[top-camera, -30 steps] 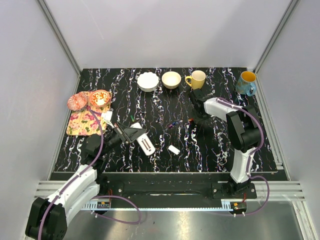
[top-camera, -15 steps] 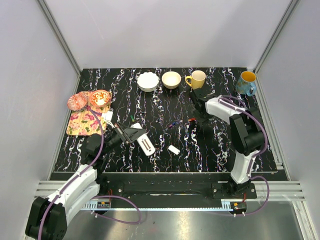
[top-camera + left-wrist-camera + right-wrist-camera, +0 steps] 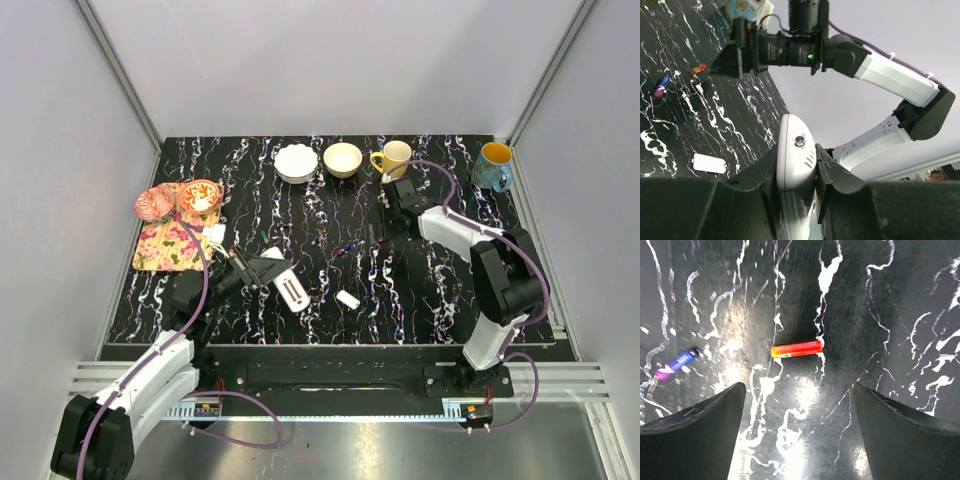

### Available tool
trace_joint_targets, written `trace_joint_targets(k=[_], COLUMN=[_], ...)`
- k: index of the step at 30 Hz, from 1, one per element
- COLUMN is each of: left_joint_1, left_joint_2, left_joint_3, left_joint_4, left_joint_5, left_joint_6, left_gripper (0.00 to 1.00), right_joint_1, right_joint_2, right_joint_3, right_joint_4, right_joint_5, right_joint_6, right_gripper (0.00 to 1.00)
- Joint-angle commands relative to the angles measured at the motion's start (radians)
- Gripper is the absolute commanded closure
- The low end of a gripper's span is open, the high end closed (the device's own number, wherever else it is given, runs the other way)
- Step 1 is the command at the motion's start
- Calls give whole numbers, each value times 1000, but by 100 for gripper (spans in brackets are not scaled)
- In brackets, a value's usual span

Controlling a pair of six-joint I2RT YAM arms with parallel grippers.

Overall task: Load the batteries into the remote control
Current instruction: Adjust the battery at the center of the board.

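My left gripper is shut on the remote control, a slim white bar held edge-up; in the top view the remote control juts out over the table's front left from the left gripper. Two batteries lie on the black marbled table: a red-orange one just ahead of my right gripper, and a purple one to its left. The right gripper's jaws stand wide apart with nothing between them. From above, the right gripper hovers by the red battery; the purple battery lies further left.
A small white cover piece lies near the remote. At the back stand a white bowl, a beige bowl, a yellow mug and a blue mug. A floral mat with dishes lies at the left edge.
The right gripper's jaws have spread from nearly closed to wide open, and its wrist has shifted slightly to the right and front. The red battery stays on the table. The left arm has not moved.
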Motion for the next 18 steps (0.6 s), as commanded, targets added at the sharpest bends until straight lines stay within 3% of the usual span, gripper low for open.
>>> trace_joint_targets(k=[1, 6, 18], left_joint_1=[-2, -2, -2], left_joint_2=[-20, 6, 37], left_joint_3=[4, 21, 21], left_joint_4=[88, 74, 89], left_joint_5=[-7, 8, -1], left_joint_6=[36, 43, 37], left_gripper=[100, 100, 100], right_joint_1=[9, 9, 9], right_joint_2=[27, 72, 145], right_joint_3=[-18, 22, 81], right_joint_4=[93, 62, 55], right_joint_5=[-85, -68, -38], right_joint_6=[-191, -236, -248], right_gripper=[0, 0, 14])
